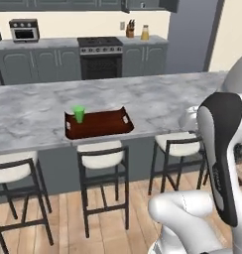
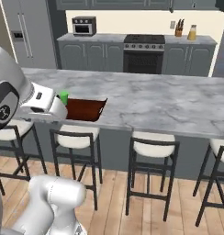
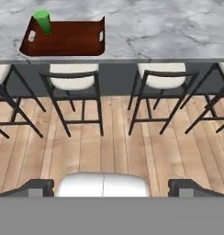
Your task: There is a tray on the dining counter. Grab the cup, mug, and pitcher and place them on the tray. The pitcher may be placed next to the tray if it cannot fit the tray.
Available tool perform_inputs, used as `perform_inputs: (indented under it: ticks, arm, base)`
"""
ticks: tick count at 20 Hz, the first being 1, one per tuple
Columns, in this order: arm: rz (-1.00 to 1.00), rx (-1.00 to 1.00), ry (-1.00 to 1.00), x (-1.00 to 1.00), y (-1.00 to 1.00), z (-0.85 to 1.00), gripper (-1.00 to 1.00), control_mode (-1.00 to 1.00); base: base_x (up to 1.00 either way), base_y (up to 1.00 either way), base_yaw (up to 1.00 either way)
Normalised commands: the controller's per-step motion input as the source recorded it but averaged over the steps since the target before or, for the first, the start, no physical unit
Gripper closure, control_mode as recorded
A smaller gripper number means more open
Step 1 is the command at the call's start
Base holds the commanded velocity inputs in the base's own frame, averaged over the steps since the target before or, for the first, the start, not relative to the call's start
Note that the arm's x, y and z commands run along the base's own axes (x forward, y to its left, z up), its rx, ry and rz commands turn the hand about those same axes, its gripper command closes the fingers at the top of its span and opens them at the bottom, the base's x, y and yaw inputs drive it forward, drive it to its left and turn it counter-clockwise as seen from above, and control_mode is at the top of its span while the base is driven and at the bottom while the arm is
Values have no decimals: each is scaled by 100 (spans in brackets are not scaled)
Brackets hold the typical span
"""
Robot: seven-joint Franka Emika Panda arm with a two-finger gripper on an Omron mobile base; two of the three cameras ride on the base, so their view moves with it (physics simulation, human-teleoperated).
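Note:
The dark reddish-brown tray (image 1: 105, 125) lies near the front edge of the marble dining counter (image 1: 38, 106). The green cup (image 1: 79, 113) stands upright on the tray's left end, as the hand view confirms for the cup (image 3: 42, 21) and the tray (image 3: 68, 39). The pitcher (image 1: 145, 32) with orange liquid stands on the far back counter beside a knife block. The mug is out of view. My gripper (image 3: 113, 188) is open with nothing between its widely spread fingertips (image 3: 40, 187). It hangs in front of the counter, over the stools and floor, to the right of the tray.
Several bar stools (image 1: 100, 158) line the near side of the dining counter. Along the back wall are a stove (image 1: 99, 57), a microwave (image 1: 24, 30), a knife block (image 1: 130, 31) and grey cabinets. A fridge (image 2: 29, 32) stands at the far left.

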Motion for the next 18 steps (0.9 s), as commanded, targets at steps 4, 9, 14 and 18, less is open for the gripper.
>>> perform_inputs:
  ticks: [4, 9, 14, 18]
  arm:
    - [0, 0, 0, 0, 0, 0, -100, 100]
    - [0, 0, 0, 0, 0, 0, -100, 100]
    - [0, 0, 0, 0, 0, 0, -100, 100]
    - [0, 0, 0, 0, 0, 0, -100, 100]
  base:
    - [-51, -100, 0]
    - [-12, -100, 0]
    - [0, -100, -3]
    - [15, -100, -4]
